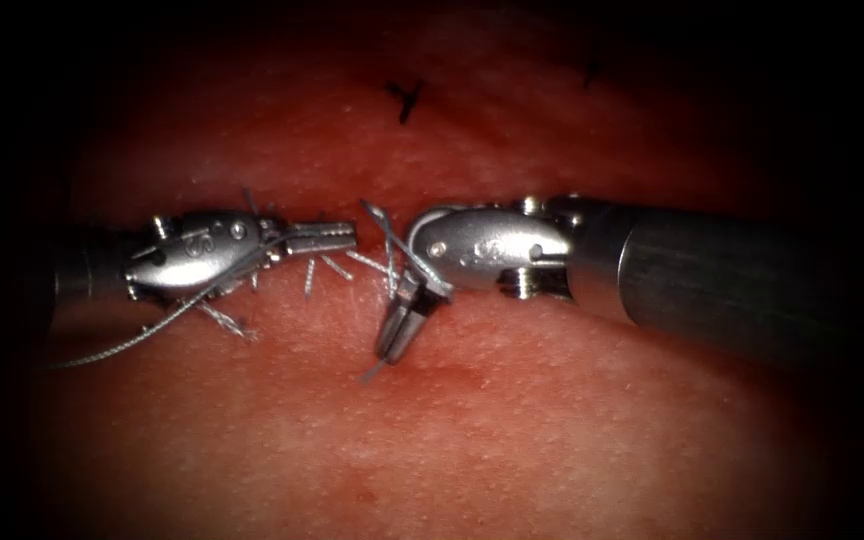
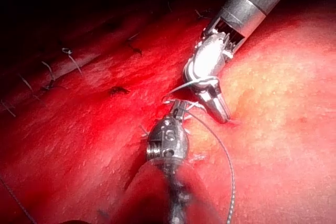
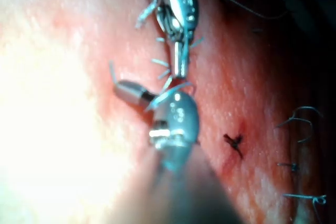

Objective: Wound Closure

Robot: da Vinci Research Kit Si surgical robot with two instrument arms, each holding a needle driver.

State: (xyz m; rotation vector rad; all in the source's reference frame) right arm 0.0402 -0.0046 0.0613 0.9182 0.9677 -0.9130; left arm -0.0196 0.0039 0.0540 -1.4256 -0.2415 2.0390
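A: The left tool (image 1: 337, 237) is clenched on the thread (image 1: 132, 340) just left of the knot; the right tool (image 1: 400, 335), thread looped round it, points down at the tissue (image 1: 552, 420), seemingly closed. I can't find the needle.

B: Hard pulling could snap thread or tear tissue. The left wrist view shows older stitches (image 2: 65, 52) beyond the knot.

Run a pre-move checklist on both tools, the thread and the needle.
1. Left tool jaws closed: ok, they look shut, with thread at them.
2. Right tool pointing down at the tissue: ok, jaws together; what they pinch: cannot tell.
3. Thread free of the tool: not ok, a strand lies across the right tool's wrist.
4. Needle located: cannot tell.
5. Cut ends of thread beside the left tool: ok.
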